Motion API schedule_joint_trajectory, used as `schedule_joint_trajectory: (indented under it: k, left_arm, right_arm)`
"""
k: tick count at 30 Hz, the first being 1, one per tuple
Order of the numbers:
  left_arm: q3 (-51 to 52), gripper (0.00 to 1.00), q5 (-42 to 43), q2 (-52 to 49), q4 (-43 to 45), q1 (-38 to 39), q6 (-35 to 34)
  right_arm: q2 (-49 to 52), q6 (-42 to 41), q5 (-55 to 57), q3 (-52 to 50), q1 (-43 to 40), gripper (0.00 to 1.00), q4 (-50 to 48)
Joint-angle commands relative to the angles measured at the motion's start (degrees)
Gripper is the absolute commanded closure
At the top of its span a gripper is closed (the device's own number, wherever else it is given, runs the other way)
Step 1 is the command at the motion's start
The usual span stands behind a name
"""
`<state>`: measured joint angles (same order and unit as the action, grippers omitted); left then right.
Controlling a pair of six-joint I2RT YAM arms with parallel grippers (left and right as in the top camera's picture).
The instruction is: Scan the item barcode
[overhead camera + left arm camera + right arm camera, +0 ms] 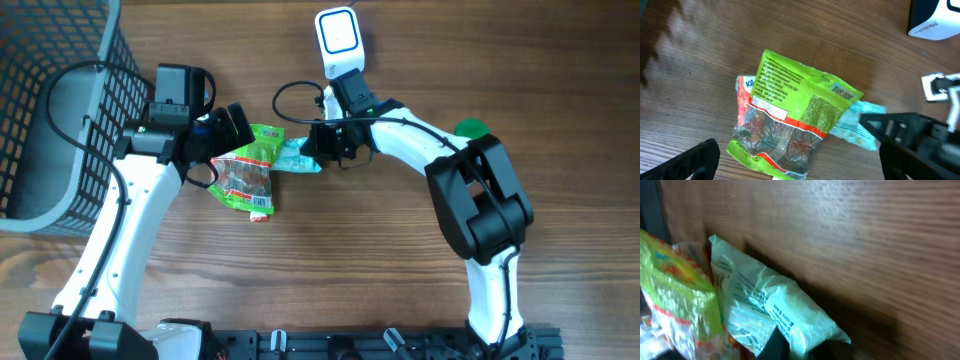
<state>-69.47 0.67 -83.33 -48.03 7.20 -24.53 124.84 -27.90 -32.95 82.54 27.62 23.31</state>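
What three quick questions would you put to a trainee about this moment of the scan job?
1. True or false: the right gripper is shut on the pale blue packet.
2. Fill in: the left gripper, hanging over the green snack bag, is ____.
3. Pick one. The green snack bag is: A, held by the left gripper; B, lying on the table; C, held by the right gripper.

Key: 1 true; 2 open; 3 B.
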Motion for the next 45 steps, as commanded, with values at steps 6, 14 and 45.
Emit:
schedule_joint_trajectory:
  k: [6,14,45]
  left_arm:
    - [0.1,0.0,-0.5,-0.3,0.0,-0.3,0.1]
    - [0.1,0.0,-0.5,-0.3,-0.1,-0.3,0.1]
    - [0.1,0.0,-0.5,-0.3,0.0,-0.3,0.1]
  right_arm:
    - [-26.2,19.0,0.3,-0.7,-10.3,0.96,17.1]
    - [-33.0,29.4,-15.9,-0.7,-10.9,0.96,28.7]
    - [-37.2,16.5,32.5,11.0,-11.1,0.96,26.9]
